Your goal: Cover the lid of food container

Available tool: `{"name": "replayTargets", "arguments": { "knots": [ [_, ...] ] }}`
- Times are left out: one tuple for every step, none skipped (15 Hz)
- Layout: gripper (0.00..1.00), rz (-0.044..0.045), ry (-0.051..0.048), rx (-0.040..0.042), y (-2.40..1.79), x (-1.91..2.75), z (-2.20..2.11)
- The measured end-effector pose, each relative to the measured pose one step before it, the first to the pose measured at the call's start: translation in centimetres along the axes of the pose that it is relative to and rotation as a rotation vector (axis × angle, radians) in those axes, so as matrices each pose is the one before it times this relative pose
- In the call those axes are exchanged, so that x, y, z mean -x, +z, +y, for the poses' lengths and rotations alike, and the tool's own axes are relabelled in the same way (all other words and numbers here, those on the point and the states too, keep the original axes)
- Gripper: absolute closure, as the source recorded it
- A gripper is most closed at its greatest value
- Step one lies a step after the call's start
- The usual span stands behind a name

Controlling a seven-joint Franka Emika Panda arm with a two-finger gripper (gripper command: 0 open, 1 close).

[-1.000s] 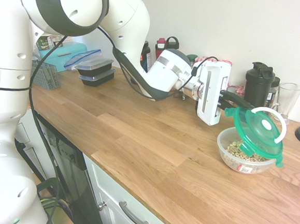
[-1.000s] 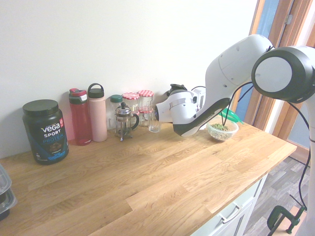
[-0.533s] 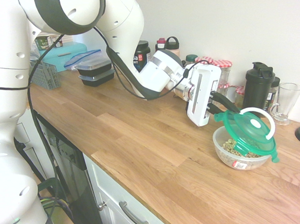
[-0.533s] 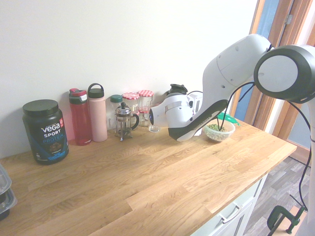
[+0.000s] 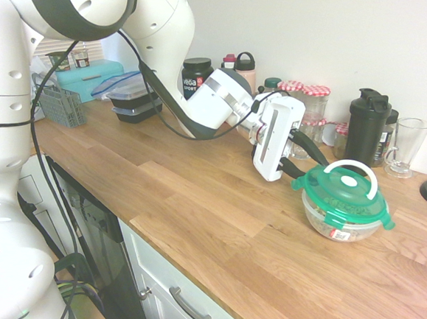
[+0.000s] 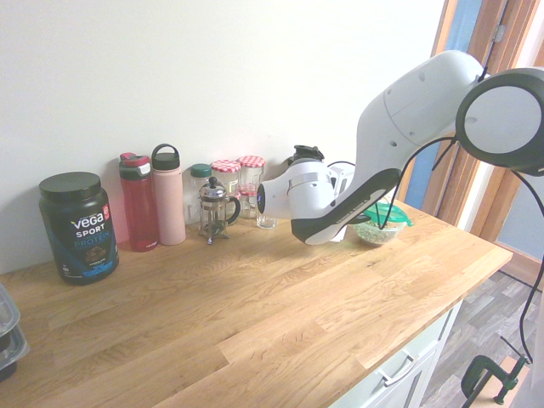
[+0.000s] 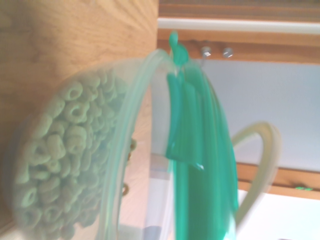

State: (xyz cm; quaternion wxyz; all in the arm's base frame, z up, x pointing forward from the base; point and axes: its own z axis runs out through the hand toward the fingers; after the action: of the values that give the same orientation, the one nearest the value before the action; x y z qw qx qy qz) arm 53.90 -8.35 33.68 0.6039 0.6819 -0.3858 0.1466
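First exterior view: I see the lid (image 5: 342, 194) now lying nearly flat on the food container (image 5: 342, 223), on the wooden counter (image 5: 202, 197) near its right end. A second ago it was tilted over the bowl, its gripper-side edge raised. The bowl's contents are mostly hidden under the green plastic; the red-white label (image 5: 339, 233) is too small to read. The gripper (image 5: 296, 171) sits at the lid's left edge; fingers dark and thin, and I can't tell whether they pinch the rim or stand free. The arm hides part of the bottles behind it. The black tub (image 5: 196, 76) shows "vega".

Second exterior view: the arm's forearm covers part of the gripper; most of the bowl, the green lid (image 6: 387, 214) and some cereal (image 6: 374, 231) show. The tub (image 6: 78, 226) reads "vega SPORT PROTEIN". Arm has shifted left since the earlier frame.

Wrist view: close and blurred. Lid (image 7: 200, 165) edge-on, white ring (image 7: 257, 165) arching beside it, cereal rings (image 7: 65, 165) seen through the clear wall.
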Motion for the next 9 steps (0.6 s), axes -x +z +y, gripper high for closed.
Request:
{"name": "replayTargets", "arguments": {
  "knots": [
    [0.00,-0.01920,0.00147,-0.01332,-0.261,-0.175,0.377],
    [0.00,-0.02473,0.00257,-0.01632,-0.289,-0.248,0.486],
    [0.00,-0.02315,-0.00089,-0.01389,-0.276,-0.307,0.559],
    [0.00,-0.02126,-0.00074,-0.01376,-0.244,-0.293,0.564],
    [0.00,-0.02822,-0.00079,-0.01728,-0.178,-0.118,0.487],
    [0.00,-0.03321,-0.00447,-0.02344,-0.183,0.100,0.440],
    [0.00,-0.04088,-0.00904,-0.03269,-0.251,0.212,0.411],
    [0.00,-0.04695,-0.00640,-0.04344,-0.529,0.110,0.470],
    [0.00,-0.04550,-0.00105,-0.04783,-0.747,-0.012,0.563]
  ]
}}
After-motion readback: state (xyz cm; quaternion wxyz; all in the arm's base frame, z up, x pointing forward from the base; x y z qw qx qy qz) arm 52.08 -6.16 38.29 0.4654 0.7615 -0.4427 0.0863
